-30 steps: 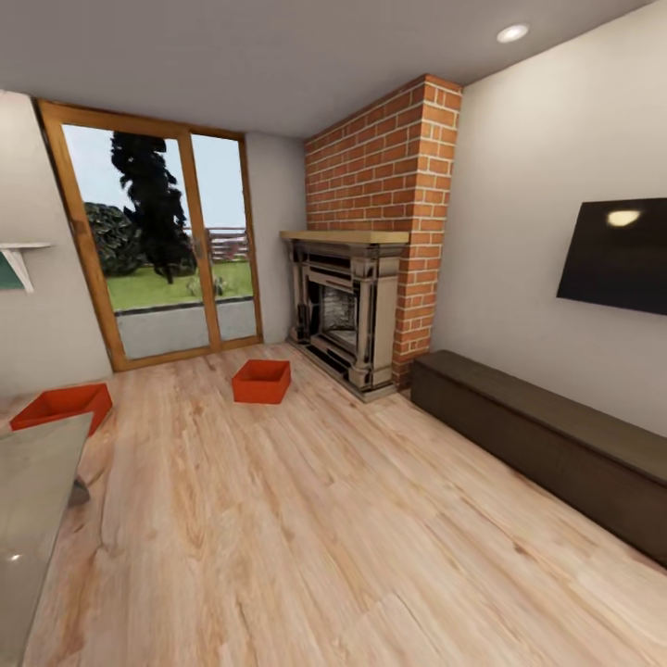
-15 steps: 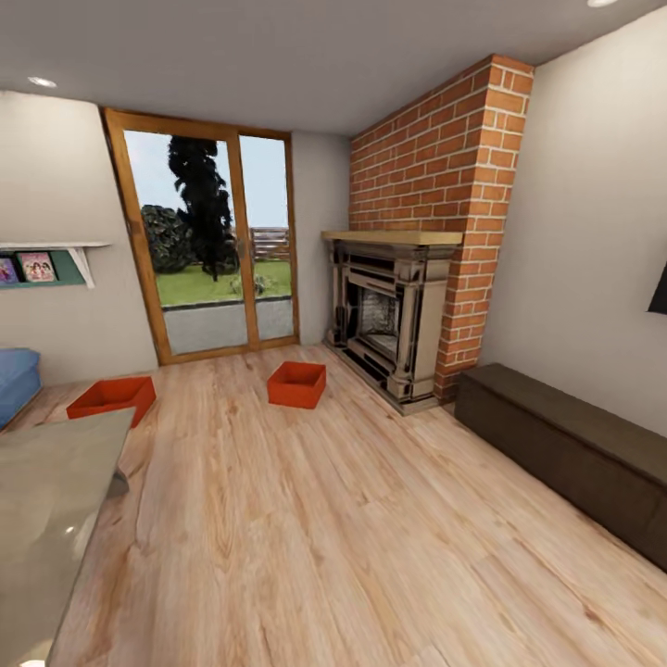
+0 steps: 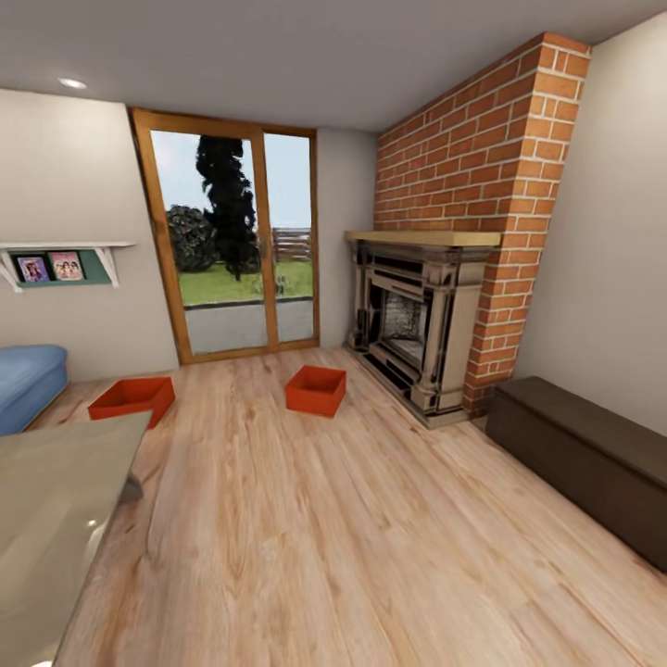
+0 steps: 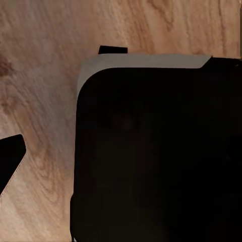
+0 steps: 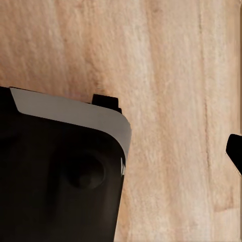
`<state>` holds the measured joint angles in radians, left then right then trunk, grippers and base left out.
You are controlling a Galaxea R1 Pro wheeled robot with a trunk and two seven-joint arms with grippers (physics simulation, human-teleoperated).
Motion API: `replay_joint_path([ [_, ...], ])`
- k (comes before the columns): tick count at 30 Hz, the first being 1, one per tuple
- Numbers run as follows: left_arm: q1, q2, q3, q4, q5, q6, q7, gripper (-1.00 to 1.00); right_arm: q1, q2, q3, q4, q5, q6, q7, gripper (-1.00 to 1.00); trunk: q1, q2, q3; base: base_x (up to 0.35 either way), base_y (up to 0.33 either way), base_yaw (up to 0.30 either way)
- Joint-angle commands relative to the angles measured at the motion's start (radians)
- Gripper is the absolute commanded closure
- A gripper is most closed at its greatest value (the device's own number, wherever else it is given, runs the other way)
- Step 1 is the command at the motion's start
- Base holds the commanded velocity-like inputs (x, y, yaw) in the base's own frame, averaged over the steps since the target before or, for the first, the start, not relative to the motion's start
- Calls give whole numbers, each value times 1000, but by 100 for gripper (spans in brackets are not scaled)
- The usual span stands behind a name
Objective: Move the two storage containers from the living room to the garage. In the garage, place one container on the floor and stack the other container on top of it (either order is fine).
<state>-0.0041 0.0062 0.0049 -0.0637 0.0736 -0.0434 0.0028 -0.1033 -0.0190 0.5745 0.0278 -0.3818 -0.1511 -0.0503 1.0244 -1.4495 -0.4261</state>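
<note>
A: Where do you stand?

B: You're in the living room, still at the fetching step. Both bins sit on the wood floor far ahead of your jaws: one (image 3: 132, 398) by the blue sofa (image 3: 28, 384), one (image 3: 316, 389) before the fireplace (image 3: 412, 324).

A: And the jaws?

B: Both pairs are apart. Next, drive up to a bin.
</note>
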Motion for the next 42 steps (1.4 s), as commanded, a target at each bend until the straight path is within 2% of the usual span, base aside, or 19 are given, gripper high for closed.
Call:
replay_joint_path([
  [1, 0, 0, 0, 0, 8, -3, 0, -100, -1, 1, 8, 3, -8, -5, 0, -100, 1, 0, -1, 321, 0, 2],
  [14, -1, 0, 0, 0, 8, -3, 0, -100, -1, 1, 8, 3, -8, -5, 0, -100, 1, 0, -1, 321, 0, 0],
  [25, -1, 0, 0, 0, 8, -3, 0, -100, -1, 0, 8, 3, -8, -7, 0, -100, 1, 0, -1, 321, 0, 199],
  [42, -1, 0, -2, 0, 7, -3, 1, -100, -1, 5, 10, 3, -6, -6, 1, -100, 1, 0, -1, 321, 0, 23],
])
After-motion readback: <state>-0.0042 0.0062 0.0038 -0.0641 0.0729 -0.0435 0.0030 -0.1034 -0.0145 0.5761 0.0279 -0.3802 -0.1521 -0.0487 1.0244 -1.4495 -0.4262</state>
